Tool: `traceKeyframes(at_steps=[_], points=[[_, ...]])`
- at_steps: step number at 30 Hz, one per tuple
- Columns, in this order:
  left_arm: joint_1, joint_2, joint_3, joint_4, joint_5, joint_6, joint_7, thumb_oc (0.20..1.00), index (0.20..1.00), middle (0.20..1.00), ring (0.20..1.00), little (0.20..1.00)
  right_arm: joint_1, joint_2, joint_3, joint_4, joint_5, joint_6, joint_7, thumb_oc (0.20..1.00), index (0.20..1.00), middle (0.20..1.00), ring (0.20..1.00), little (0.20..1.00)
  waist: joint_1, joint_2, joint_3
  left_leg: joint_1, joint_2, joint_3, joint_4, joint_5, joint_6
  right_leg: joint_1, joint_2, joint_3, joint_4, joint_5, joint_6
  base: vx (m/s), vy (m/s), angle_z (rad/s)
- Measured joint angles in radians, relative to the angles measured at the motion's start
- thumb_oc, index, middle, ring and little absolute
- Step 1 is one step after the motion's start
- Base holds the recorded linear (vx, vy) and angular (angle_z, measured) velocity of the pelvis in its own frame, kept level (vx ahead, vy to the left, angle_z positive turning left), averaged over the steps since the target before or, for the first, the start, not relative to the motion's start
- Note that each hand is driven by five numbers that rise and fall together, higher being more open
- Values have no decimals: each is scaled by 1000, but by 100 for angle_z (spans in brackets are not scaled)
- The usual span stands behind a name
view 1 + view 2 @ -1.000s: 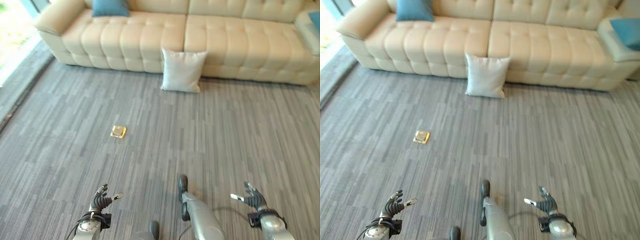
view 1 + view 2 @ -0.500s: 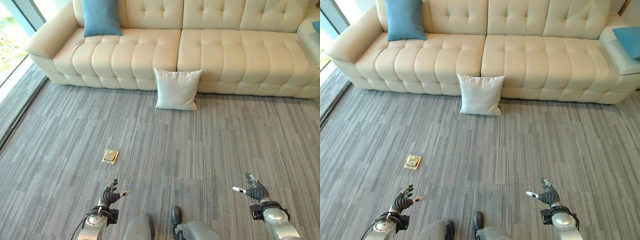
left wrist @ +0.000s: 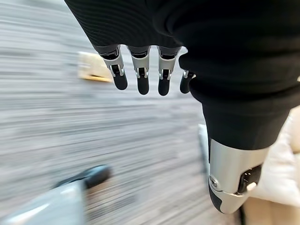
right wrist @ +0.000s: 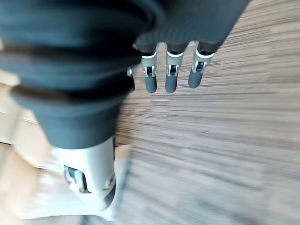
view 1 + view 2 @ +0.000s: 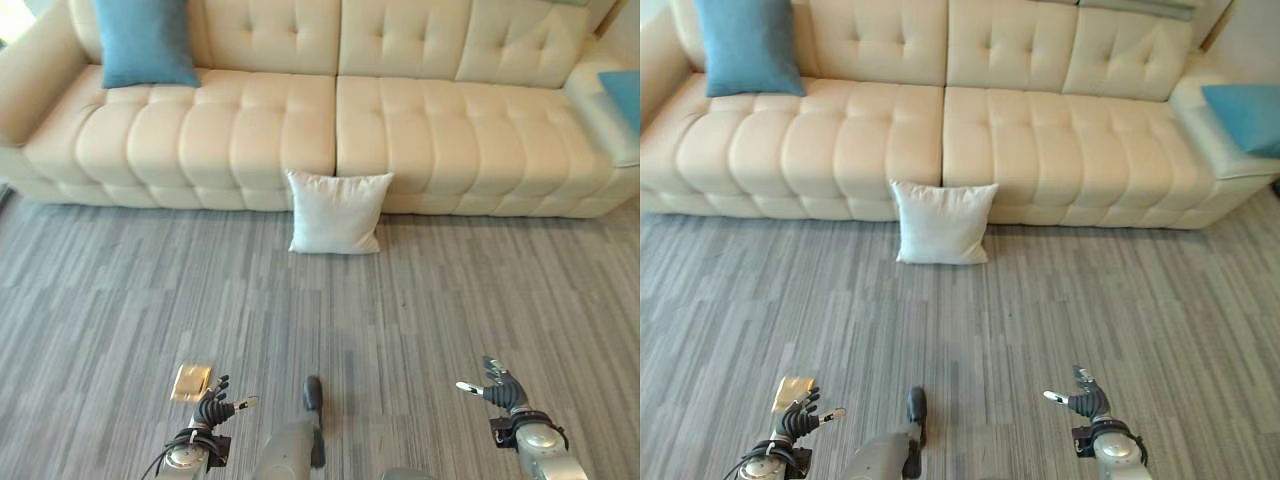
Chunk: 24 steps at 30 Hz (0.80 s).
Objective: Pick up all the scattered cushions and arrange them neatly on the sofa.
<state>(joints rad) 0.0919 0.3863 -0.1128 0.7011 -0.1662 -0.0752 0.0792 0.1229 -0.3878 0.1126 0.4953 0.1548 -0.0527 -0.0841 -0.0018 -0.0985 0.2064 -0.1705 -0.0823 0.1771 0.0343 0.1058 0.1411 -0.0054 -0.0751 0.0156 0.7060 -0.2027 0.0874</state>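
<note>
white cushion [image 5: 336, 211] leans upright on the carpet against the sofa [image 5: 420, 130] front, well ahead of and between my left hand [image 5: 212, 409] and right hand [image 5: 501, 391], both relaxed open and empty.

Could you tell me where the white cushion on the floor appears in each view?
Left eye view: white cushion just above centre, leaning on the sofa front below the seam between its two seats.
Right eye view: the same, left of centre.
Left wrist view: pale shape past the thumb, probably the cushion; cannot tell.
Right wrist view: likewise unclear.
Shared landmark: the sofa seam.
</note>
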Motion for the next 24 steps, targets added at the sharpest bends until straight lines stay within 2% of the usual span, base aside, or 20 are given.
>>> traceKeyframes(at_steps=[1,2,3,4,6,7,8,10,11,12,13,15,17,18,19,20,21,22,23,24], points=[[-36,4,2,-5,0,-2,5,1000,1000,1000,1000,1000,-1,4,0,2,-2,-3,2,1000,1000,1000,1000,1000,-7,4,3,47,-15,0,-24,-9,8,-59,-53,-38,76,-19,-6,522,172,22],[-55,8,-1,-20,0,-7,8,1000,1000,1000,1000,1000,-11,6,6,6,-5,-2,4,1000,1000,1000,1000,1000,-10,16,6,67,-15,-12,-27,-10,6,-97,-56,-49,64,-21,-4,569,147,20],[-62,-1,0,-36,0,-15,9,1000,1000,1000,1000,1000,-15,-1,18,-9,-8,-2,6,1000,1000,1000,1000,1000,-16,31,14,92,-8,-69,-27,-59,-27,-160,-31,-47,50,-30,-4,428,86,29],[-67,7,6,-37,-1,-17,12,1000,1000,1000,1000,1000,-27,2,19,-14,-8,-10,8,1000,1000,1000,1000,1000,-22,54,34,121,0,-89,-39,-54,-12,-181,-5,-66,-11,-54,2,410,20,32],[-57,3,5,-25,0,-11,13,1000,1000,1000,1000,1000,-30,-1,28,-33,-8,-7,10,1000,1000,1000,1000,1000,-30,54,44,173,-12,-85,-63,-63,-27,-265,2,-115,-138,-45,-12,350,-7,32],[-49,-4,5,-23,-1,-5,14,1000,1000,1000,1000,1000,-34,-5,29,-33,-8,-6,10,1000,1000,1000,1000,1000,-32,47,45,196,-27,-79,-66,-101,-50,-315,-6,-162,-261,-15,-13,320,-13,11],[-37,-9,7,-18,0,-5,14,1000,1000,1000,1000,1000,-34,-8,31,-32,-8,-6,10,1000,1000,1000,1000,1000,-36,45,54,224,-37,-87,-66,-137,-60,-351,4,-170,-357,31,-14,475,-31,14],[-18,-18,8,-2,0,0,15,1000,1000,1000,1000,1000,-31,-7,31,-31,-8,-4,10,1000,1000,1000,1000,1000,-45,46,56,256,-53,-96,-64,-155,-54,-383,10,-170,-476,113,-9,434,-55,19],[-15,-27,8,29,0,3,15,1000,1000,1000,1000,1000,-28,-6,31,-21,-8,0,11,1000,1000,1000,1000,1000,-50,48,57,280,-61,-113,-58,-194,-66,-395,21,-154,-603,183,16,447,-100,26],[-11,-28,8,31,0,7,14,1000,1000,1000,1000,1000,-26,-5,30,-12,-8,1,11,1000,1000,1000,1000,1000,-53,46,58,298,-70,-114,-58,-183,-47,-391,17,-158,-657,210,11,445,-110,38],[-11,-37,19,42,1,6,13,1000,1000,1000,1000,1000,-31,-4,27,12,-8,7,10,1000,1000,1000,1000,1000,-58,49,61,331,-73,-143,-52,-224,-66,-404,12,-172,-715,241,7,486,-140,43],[-10,-47,40,55,1,6,14,1000,1000,1000,1000,1000,-29,-4,25,20,-8,14,12,1000,1000,1000,1000,1000,-80,54,62,388,-72,-161,-50,-226,-68,-402,10,-188,-713,274,-11,609,-187,50],[-6,-55,42,56,1,6,13,1000,1000,1000,1000,1000,-18,-5,20,18,-8,15,22,1000,1000,1000,1000,1000,-101,65,56,448,-58,-217,-46,-251,-109,-346,14,-183,-676,282,-28,403,-181,74],[-3,-58,41,56,1,3,12,1000,1000,1000,1000,1000,-3,-6,16,18,-8,14,27,1000,1000,1000,1000,1000,-103,54,43,475,-65,-223,-37,-257,-120,-304,3,-185,-677,271,-32,456,-306,78],[-4,-76,38,55,1,1,11,1000,1000,1000,1000,1000,4,-14,-4,31,-8,15,31,1000,1000,1000,1000,1000,-104,70,28,487,-50,-218,15,-271,-142,-271,12,-185,-675,357,-83,394,-307,50],[1,-87,38,58,1,-1,11,1000,1000,1000,1000,1000,-6,-19,-7,39,-8,15,31,1000,1000,1000,1000,1000,-99,85,23,470,-34,-222,69,-269,-145,-254,21,-184,-659,362,-93,266,-233,43],[5,-91,35,61,1,-1,10,1000,1000,1000,1000,1000,-1,-23,-8,34,-8,15,32,1000,1000,1000,1000,1000,-105,87,19,451,-31,-218,147,-276,-165,-237,19,-183,-658,397,-121,257,-291,20],[15,-110,36,55,0,-2,7,1000,1000,1000,1000,1000,-8,-42,-8,26,-8,11,33,1000,1000,1000,1000,1000,-96,105,17,361,-7,-179,373,-241,-213,-200,50,-169,-654,365,-165,264,-304,19],[12,-116,38,61,0,-1,8,1000,1000,1000,1000,1000,-16,-45,-8,28,-8,5,31,1000,1000,1000,1000,1000,-96,104,16,282,0,-167,511,-199,-250,-195,51,-169,-648,336,-182,355,-366,1],[0,-111,22,63,-1,-1,6,1000,1000,1000,1000,1000,-26,-53,-7,24,-8,7,32,1000,1000,1000,1000,1000,-82,97,23,131,61,-103,795,-139,-219,-169,59,-175,-657,323,-189,297,-225,-13]])
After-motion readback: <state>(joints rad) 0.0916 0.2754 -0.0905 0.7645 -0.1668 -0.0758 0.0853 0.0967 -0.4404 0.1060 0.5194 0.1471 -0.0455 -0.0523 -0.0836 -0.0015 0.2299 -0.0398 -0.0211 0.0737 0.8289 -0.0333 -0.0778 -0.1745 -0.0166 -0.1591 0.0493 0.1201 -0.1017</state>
